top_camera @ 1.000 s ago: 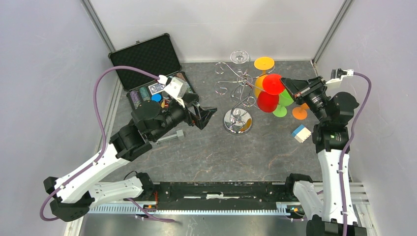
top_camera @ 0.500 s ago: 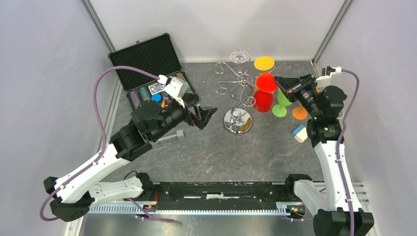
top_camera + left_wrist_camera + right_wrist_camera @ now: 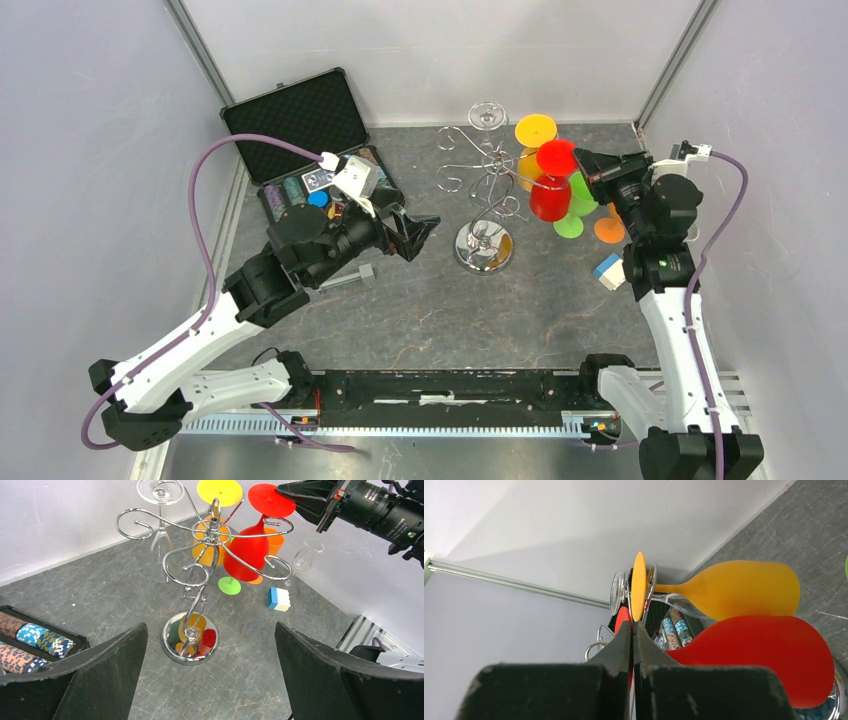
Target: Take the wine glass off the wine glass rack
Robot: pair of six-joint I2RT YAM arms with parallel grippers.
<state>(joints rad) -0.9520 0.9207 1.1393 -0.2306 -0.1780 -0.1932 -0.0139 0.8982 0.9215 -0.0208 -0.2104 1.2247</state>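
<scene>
Your left gripper (image 3: pixel 415 236) hangs with its jaws spread wide and nothing in them, at about 9 o'clock from the wine glass rack (image 3: pixel 190 640) standing on the table (image 3: pixel 430 310). The red wine glass (image 3: pixel 247 550) hangs bowl-down and tilted on the rack's 3 o'clock side. Your right gripper (image 3: pixel 580 160) is pinched fully closed on the edge of its foot.

Bright even light, soft shadows, blurred foreground
</scene>
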